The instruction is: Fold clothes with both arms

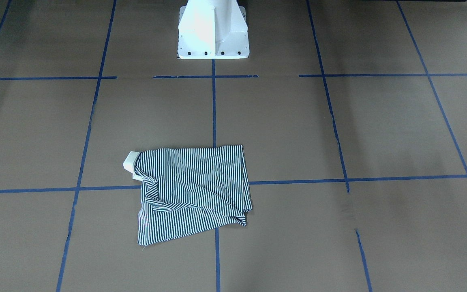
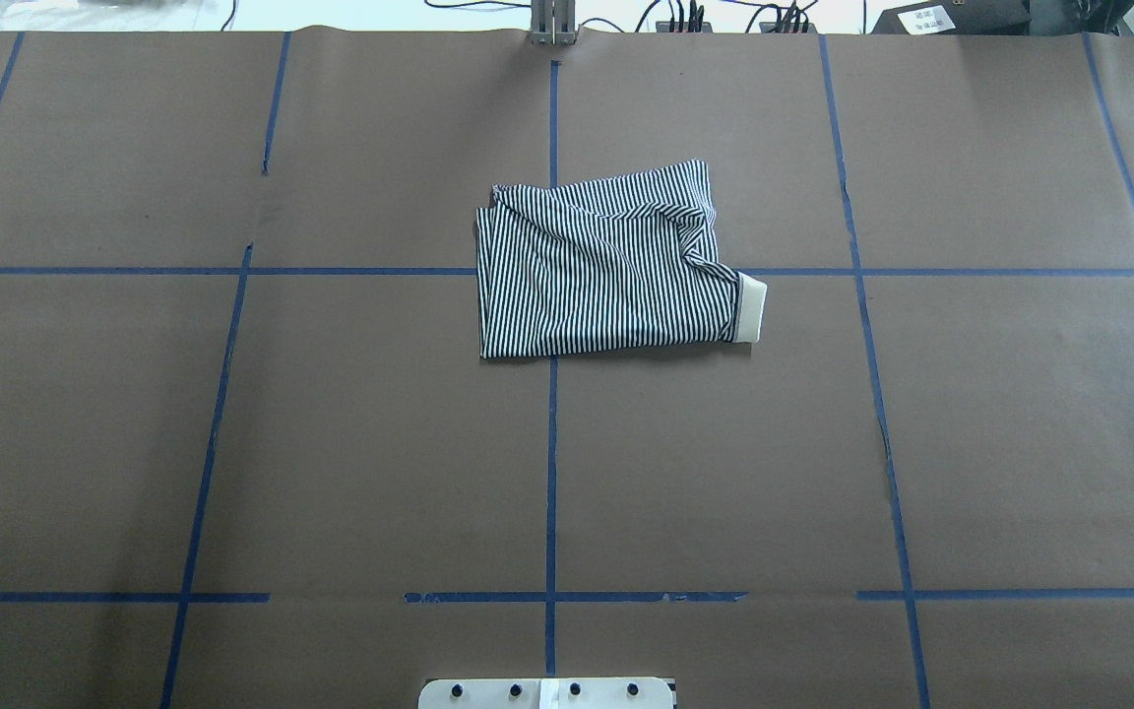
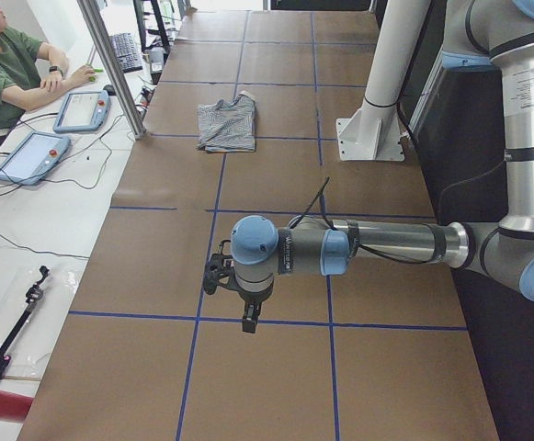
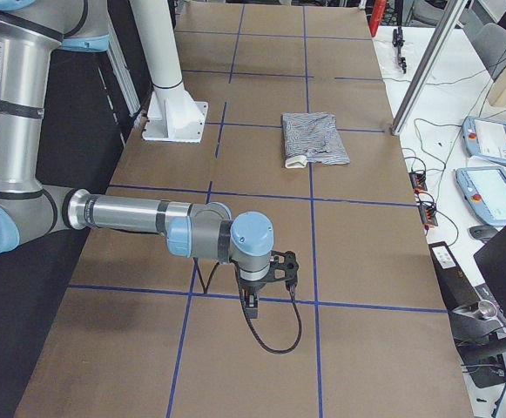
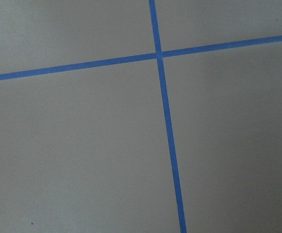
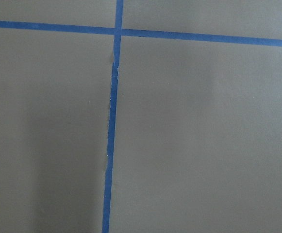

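Overhead exterior: the polo shirt is seen folded on the worktop; the state of both jaws cannot be told.

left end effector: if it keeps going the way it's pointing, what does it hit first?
The left end effector points straight down, so it would likely meet the brown paper table cover first, near a blue tape crossing. The striped shirt lies well off that line.

Shirt flat mid-table, white pedestal well apart, bare tabletop between them
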Tool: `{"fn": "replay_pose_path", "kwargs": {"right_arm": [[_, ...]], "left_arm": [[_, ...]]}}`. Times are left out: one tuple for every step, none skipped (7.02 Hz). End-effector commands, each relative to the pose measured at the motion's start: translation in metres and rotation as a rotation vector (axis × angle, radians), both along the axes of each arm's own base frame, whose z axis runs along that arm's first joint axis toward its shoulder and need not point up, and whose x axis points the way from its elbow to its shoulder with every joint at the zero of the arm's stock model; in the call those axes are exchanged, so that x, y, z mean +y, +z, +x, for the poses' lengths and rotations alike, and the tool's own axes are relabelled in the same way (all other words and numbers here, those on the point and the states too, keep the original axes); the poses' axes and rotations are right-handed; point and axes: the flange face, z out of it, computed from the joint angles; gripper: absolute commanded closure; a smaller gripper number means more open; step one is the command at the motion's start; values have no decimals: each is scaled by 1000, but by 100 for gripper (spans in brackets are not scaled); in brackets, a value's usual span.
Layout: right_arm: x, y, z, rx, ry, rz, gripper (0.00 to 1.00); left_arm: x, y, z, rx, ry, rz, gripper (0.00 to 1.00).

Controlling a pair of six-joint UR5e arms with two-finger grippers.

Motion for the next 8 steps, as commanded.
{"fn": "replay_pose_path", "kwargs": {"right_arm": [[6,5,0,-2,0,-12,0],[6,4,0,-1,1,-11,0],[6,5,0,1,1,-13,0],[8,7,0,0,1,-17,0],[9,8,0,0,1,-19,0],[10,8,0,-1,1,-20,0],[11,9,-1,-3,1,-23,0],[12,10,-1,-3,1,-23,0]], "left_arm": [[0,0,0,-1,1,0,0],[0,0,0,-1,0,-1,0],[0,0,0,0,1,0,0],[0,0,0,0,1,0,0],[0,0,0,0,0,-1,0],[0,0,0,0,0,-1,0],[0,0,0,0,0,-2,0],[1,1,0,-1,0,-4,0]]}}
